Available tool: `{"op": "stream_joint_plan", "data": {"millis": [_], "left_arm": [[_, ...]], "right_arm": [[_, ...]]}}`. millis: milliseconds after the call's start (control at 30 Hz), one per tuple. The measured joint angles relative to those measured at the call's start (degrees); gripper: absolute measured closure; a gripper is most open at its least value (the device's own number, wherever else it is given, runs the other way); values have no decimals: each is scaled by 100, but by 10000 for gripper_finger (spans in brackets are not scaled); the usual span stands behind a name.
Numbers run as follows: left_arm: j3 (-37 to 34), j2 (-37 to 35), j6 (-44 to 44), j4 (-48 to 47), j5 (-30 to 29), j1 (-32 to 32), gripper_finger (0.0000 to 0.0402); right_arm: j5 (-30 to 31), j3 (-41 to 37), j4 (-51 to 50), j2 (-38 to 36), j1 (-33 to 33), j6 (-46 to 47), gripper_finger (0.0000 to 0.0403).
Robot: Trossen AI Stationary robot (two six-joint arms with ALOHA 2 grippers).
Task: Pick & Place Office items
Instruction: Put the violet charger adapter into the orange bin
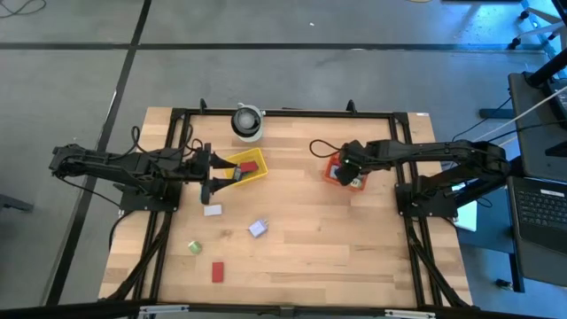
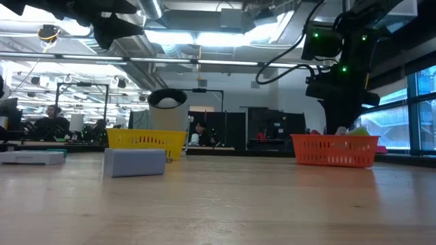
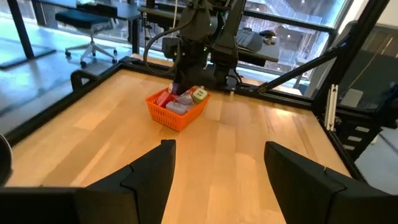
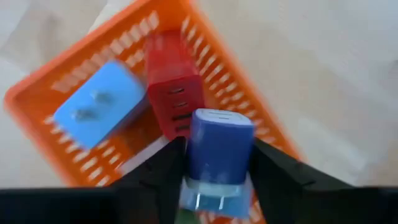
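Office items are partly sorted: we are lowering a blue block [image 4: 219, 149], pinched in our right gripper [image 4: 214, 163], into the orange basket [image 1: 334, 168]; our left gripper [image 3: 217, 165] is waiting spread, and four pieces are lying loose.

Grey concrete floor [image 1: 292, 80] around the light wood table [image 1: 301, 239], dark seam lines crossing it. Open laptop [image 1: 540, 217] on a dark desk at the right edge. Low view: big open office, exposed ceiling ducts [image 2: 204, 17] and strip lights, desks with seated people [image 2: 51, 116] far back, large windows [image 2: 409, 116] at right. Left wrist view: office chair [image 3: 93, 25] on the floor past the table edge, glass panes behind.
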Motion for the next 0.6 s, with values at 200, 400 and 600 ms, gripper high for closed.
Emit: {"op": "stream_joint_plan", "data": {"millis": [200, 400, 600], "left_arm": [[0, 98, -902, -14, 205, 1, 160], [42, 662, -1995, 78, 794, -211, 160], [460, 1757, -2704, 198, 595, -889, 159]], "right_arm": [[-209, 55, 23, 11, 11, -146, 175], [-216, 55, 32, 11, 13, -194, 173], [-159, 55, 32, 8, 13, -298, 184]]}}
